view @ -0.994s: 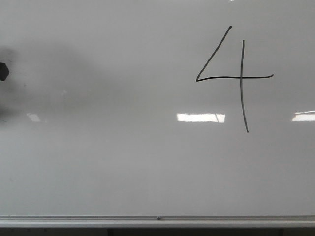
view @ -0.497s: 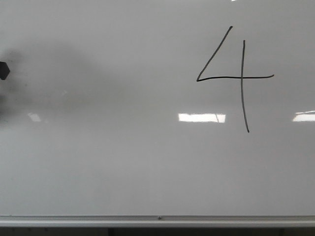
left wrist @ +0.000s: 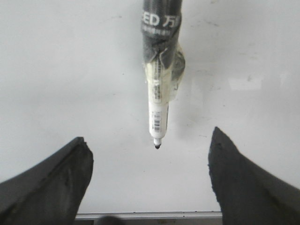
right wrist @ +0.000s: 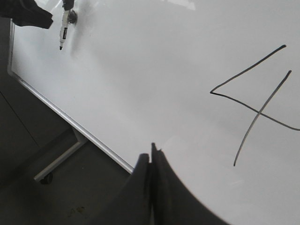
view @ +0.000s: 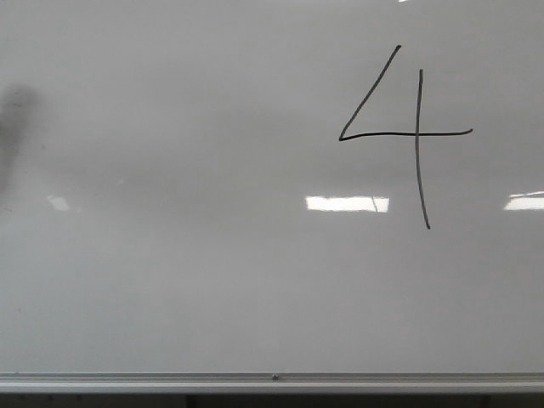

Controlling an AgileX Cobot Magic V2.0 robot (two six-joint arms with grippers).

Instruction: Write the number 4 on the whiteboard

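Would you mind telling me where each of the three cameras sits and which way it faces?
Front: faces the whiteboard squarely, number 4 upper right; no robot parts visible.
Left wrist: on the left arm, facing the board; open left gripper, marker fixed above.
Right wrist: on the right arm, viewing the board obliquely; shut right gripper.
Shared: the 4 in front and right wrist; the marker in both wrist views.

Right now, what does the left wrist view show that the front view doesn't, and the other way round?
Only the left wrist view shows the marker, its tip pointed down along the whiteboard, between the wide-apart fingers of the left claw. Only the front view shows the number 4, complete, on the board's right side, plus bright light reflections. Both show the pale board surface and the silver rail along its bottom edge.
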